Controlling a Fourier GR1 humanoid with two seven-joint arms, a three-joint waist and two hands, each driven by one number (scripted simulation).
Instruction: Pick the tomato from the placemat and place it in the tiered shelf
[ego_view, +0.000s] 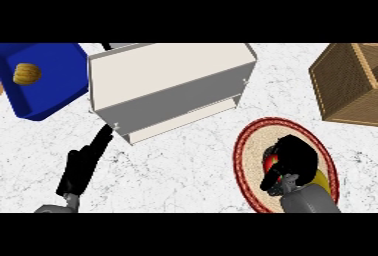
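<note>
A round woven placemat (251, 145) with a dark red rim lies at the lower right of the marble counter. My right hand (295, 157) is on it, fingers curled over the red tomato (271, 161), of which only a sliver shows at the hand's left side. The white tiered shelf (170, 75) stands at the upper middle, its lower tier opening toward the front. My left hand (77, 172) rests at the lower left, fingers straight, holding nothing.
A blue tray (52, 95) at the upper left holds a small yellow-brown item (26, 74). A woven wicker basket (347, 85) stands at the upper right. Bare marble lies between the shelf and the placemat.
</note>
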